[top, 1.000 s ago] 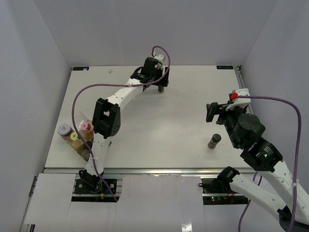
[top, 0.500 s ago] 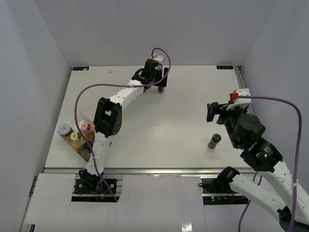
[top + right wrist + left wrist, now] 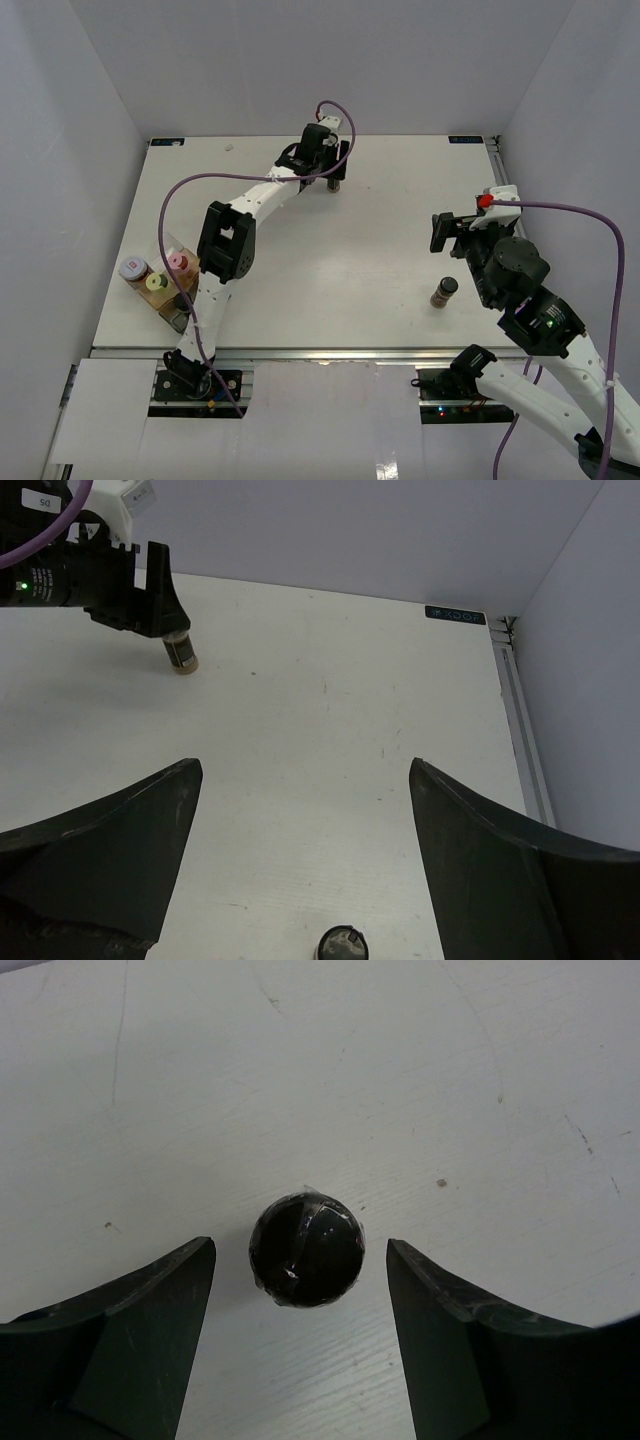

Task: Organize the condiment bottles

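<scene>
Left wrist view showed the left gripper [image 3: 333,172] with fingers apart, flanking but not touching the black-capped jar [image 3: 306,1250] at the table's [image 3: 450,1080] far middle. Centring, then closing squarely, seemed wisest.

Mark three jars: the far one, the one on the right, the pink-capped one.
Far jar [image 3: 305,1250]: left wrist view, black cap.
Right jar [image 3: 442,295]: top external view, body.
Pink-capped jar [image 3: 178,262]: top external view, cap.

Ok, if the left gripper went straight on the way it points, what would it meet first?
The black-capped jar, centred in the open left gripper; its fingers would probably straddle it, depth unclear.
</scene>
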Controlling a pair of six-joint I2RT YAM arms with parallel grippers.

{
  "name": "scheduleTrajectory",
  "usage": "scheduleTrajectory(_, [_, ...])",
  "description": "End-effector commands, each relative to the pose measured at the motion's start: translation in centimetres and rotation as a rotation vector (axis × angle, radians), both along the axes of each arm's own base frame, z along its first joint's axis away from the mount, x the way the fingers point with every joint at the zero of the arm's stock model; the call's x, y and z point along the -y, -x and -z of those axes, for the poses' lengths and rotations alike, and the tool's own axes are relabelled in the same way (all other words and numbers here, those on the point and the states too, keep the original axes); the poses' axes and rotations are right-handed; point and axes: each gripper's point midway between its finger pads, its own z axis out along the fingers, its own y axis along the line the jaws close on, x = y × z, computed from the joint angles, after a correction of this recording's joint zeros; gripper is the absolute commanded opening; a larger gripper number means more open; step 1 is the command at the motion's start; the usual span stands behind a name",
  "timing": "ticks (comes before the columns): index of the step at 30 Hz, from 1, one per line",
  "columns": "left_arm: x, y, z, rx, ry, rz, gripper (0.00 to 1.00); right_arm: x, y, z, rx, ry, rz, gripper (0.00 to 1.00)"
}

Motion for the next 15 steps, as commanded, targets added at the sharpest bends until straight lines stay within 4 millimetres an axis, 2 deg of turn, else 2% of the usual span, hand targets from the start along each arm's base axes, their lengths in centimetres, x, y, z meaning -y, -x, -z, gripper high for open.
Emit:
scheduleTrajectory(1, [0.7,-0.7,-1.6,0.041,0.026,0.0,0.78,0.2,-0.2,-1.4,0.048,-0.017,0.02,0.9])
scheduleTrajectory(6, [0.7,-0.7,-1.3,0.041,0.018,0.002,0.76,0.3,-0.2,-1.4,0.057,-0.024,0.02,0.91])
scheduleTrajectory(11, [0.6,-0.7,-0.8,0.044,0.005,0.006,0.67,0.2,-0.3,-1.3,0.055,-0.02,0.019,0.9])
scheduleTrajectory(15, [0.5,-0.6,-0.5,0.047,0.002,-0.001,0.52,0.1,-0.3,-1.2,0.052,-0.018,0.015,0.9])
